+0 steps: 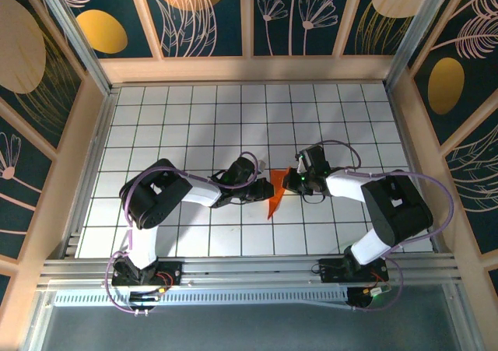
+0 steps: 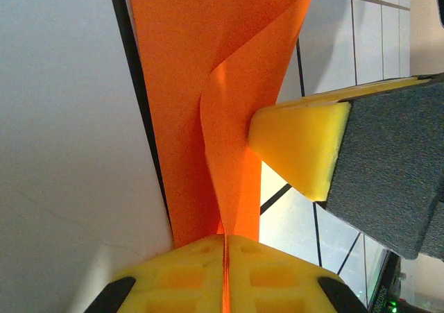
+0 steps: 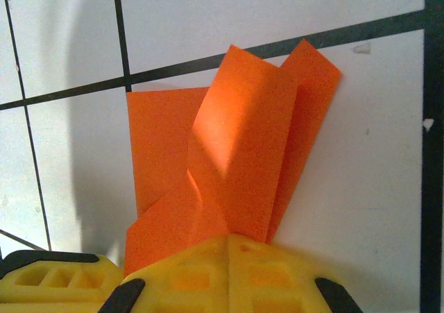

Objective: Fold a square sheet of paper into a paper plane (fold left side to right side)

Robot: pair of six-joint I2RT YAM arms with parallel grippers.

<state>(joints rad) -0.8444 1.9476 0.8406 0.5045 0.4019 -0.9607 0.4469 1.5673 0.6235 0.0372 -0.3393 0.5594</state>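
Observation:
The square sheet of paper is bright orange and folded into a narrow, pointed paper plane (image 1: pixel 274 201). It lies on the white tiled floor between my two arms. My left gripper (image 1: pixel 261 189) comes at it from the left. In the left wrist view its yellow pads (image 2: pixel 277 275) are pressed together on a raised ridge of the paper plane (image 2: pixel 187 84). My right gripper (image 1: pixel 290 181) meets it from the right. Its pads (image 3: pixel 277 275) are closed over the layered flaps of the paper plane (image 3: pixel 243 153). A right gripper finger (image 2: pixel 298 146) touches the upright fold.
The white tiled floor (image 1: pixel 194 117) is ruled with dark grid lines. Wooden-framed walls (image 1: pixel 249 67) painted with flowers close it in at the back and sides. A metal rail (image 1: pixel 249 269) carrying both arm bases runs along the near edge.

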